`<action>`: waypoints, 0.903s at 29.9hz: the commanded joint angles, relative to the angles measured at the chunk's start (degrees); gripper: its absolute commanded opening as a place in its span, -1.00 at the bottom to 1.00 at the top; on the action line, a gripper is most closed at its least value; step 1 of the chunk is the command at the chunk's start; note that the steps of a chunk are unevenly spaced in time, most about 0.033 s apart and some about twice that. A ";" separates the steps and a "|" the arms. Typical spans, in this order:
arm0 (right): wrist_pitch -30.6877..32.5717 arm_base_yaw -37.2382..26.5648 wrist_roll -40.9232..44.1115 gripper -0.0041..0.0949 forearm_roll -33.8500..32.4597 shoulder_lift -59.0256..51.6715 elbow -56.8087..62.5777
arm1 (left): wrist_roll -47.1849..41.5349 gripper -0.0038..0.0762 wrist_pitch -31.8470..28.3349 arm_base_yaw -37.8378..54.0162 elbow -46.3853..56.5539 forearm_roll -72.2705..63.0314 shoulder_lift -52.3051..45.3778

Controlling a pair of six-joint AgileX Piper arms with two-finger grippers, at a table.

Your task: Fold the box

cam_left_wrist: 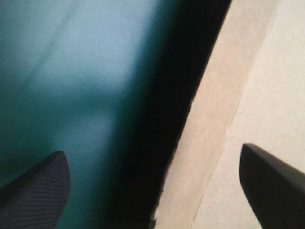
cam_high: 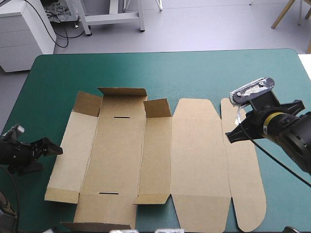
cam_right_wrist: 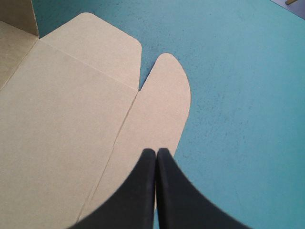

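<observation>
The step in hand looks like raising the left side wall of the box, which lies flat and open on the teal-green cover. To do it well, the left gripper should slide in low from the side so that one finger goes under the outer strip and the other over it, then close and swing the strip up along its crease, not pull it sideways. The right gripper could press down meanwhile so the sheet does not skid.

Nearest, the left gripper sits low beside the box's left edge, its fingers spread. In the left wrist view one finger hangs over the cover and the other over the board, with the edge running between them. A dark shadow along that edge suggests it rides a little off the cover. Farther on, the right gripper has its fingers pressed together, holding nothing, over the long rounded flap at the box's right end. At the far side, three flaps already stand up.
</observation>
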 commanded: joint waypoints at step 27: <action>-3.03 -0.17 -1.71 -0.96 0.44 -0.90 -1.39 | -0.13 -0.05 5.67 -18.03 2.24 -2.71 -1.81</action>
